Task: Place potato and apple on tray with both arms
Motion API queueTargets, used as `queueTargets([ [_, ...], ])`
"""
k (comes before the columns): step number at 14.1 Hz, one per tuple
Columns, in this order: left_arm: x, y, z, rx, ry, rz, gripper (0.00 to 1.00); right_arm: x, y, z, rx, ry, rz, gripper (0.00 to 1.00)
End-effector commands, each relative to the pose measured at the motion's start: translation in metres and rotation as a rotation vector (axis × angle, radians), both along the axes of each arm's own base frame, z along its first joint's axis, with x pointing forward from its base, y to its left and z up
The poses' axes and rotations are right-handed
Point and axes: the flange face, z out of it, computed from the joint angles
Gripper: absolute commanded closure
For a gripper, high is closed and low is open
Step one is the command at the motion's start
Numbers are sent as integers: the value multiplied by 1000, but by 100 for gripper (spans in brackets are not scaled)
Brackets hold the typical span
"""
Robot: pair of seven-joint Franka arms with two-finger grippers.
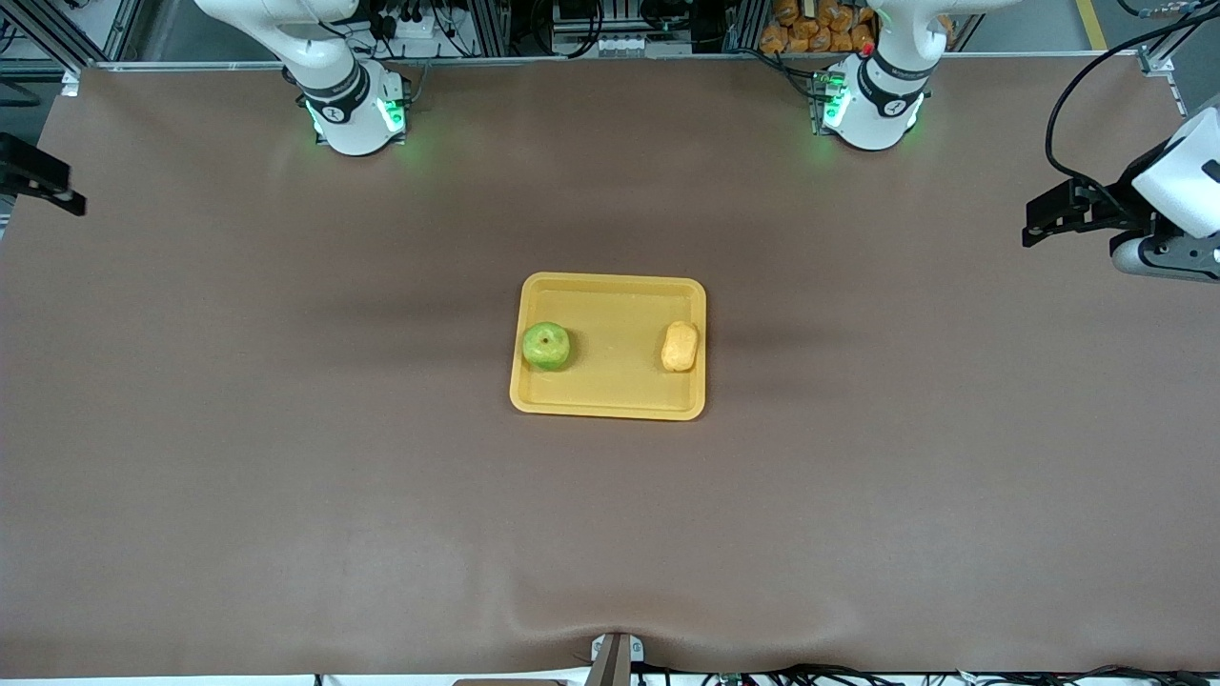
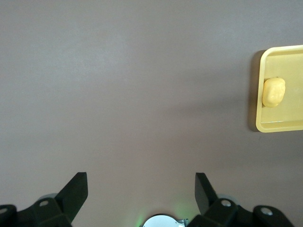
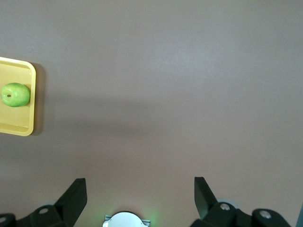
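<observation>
The yellow-orange tray (image 1: 615, 381) lies in the middle of the table. The green apple (image 1: 546, 346) sits in it at the end toward the right arm. The yellow-tan potato (image 1: 680, 346) sits in it at the end toward the left arm. My left gripper (image 1: 1039, 221) is open and empty over the table edge at the left arm's end, well away from the tray. Its wrist view shows my left gripper (image 2: 141, 189), the potato (image 2: 273, 91) and the tray (image 2: 284, 125). My right gripper (image 1: 57, 191) is open and empty over the table edge at the right arm's end. Its wrist view shows my right gripper (image 3: 140, 189), the apple (image 3: 15, 94) and the tray (image 3: 19, 125).
The table has a smooth brown top. The arm bases (image 1: 353, 114) (image 1: 872, 110) glow green at the edge farthest from the front camera. A small metal mount (image 1: 610, 657) and cables sit at the nearest edge. Orange objects (image 1: 810, 29) are stacked off the table.
</observation>
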Motion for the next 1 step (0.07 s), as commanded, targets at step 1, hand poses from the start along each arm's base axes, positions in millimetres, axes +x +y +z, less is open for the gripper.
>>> queueTargets([
  [1,1,0,0,19,-8,13,0,-16,7,-2,18,-13,12,0],
])
